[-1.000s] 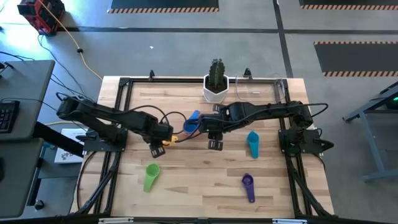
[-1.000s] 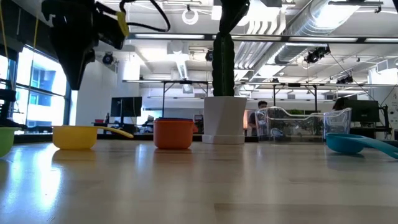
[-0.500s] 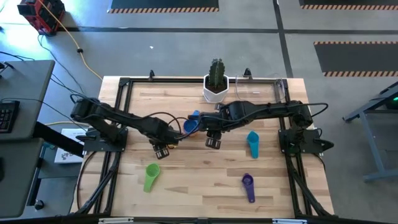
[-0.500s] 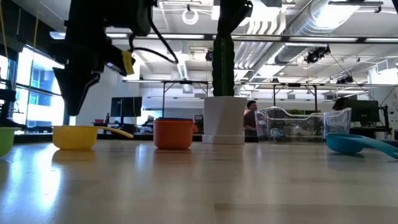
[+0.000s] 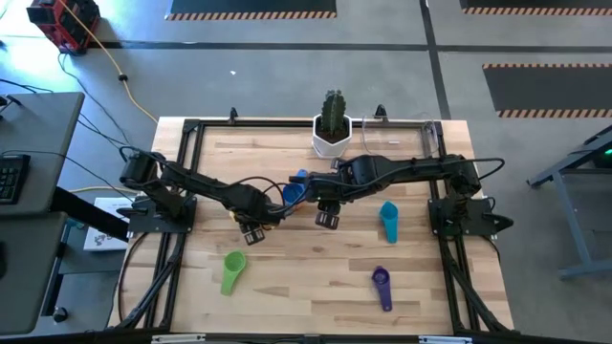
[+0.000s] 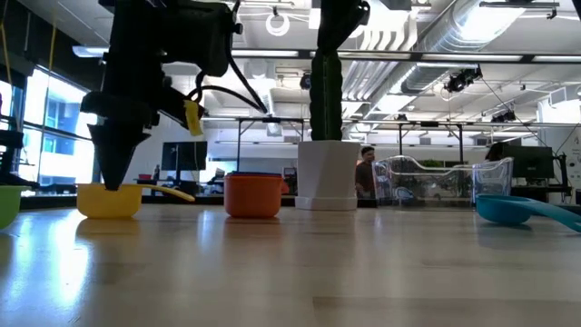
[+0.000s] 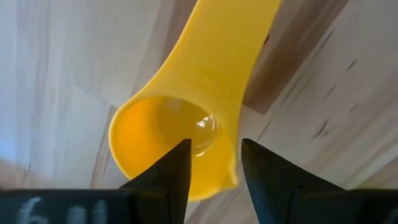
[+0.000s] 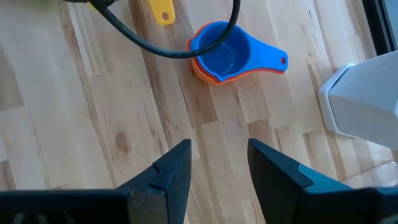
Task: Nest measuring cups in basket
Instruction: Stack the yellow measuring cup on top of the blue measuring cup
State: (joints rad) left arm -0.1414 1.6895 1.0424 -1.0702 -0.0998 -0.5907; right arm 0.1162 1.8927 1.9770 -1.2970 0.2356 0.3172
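The yellow cup [image 7: 177, 140] sits on the wooden table [image 5: 306, 277] right under my left gripper [image 7: 211, 163]. My two fingers are parted, with the near wall of the bowl showing in the gap between them; I have no grip on it. From table height, my fingers [image 6: 113, 163] point down at the yellow bowl [image 6: 109, 200], whose flat handle lies out to one side.

Just beside it the blue cup [image 8: 227, 53] rests nested inside the orange-red cup [image 8: 208, 76], both handles pointing the same way toward the white cactus pot [image 5: 332, 139]. My right gripper [image 8: 217, 165] hangs above bare wood near that pair, its fingers apart and holding nothing.

The clear basket [image 6: 445, 182] stands at the back edge beside the pot, well apart from the cups I am working on. Whether anything lies inside it I cannot tell.

Farther out, the teal cup [image 5: 388, 221] lies near my right arm's base, the purple cup [image 5: 382, 287] near the front edge on that side, and the green cup [image 5: 232, 271] at the front on my left side. A person [image 6: 366, 173] shows in the room behind the table.
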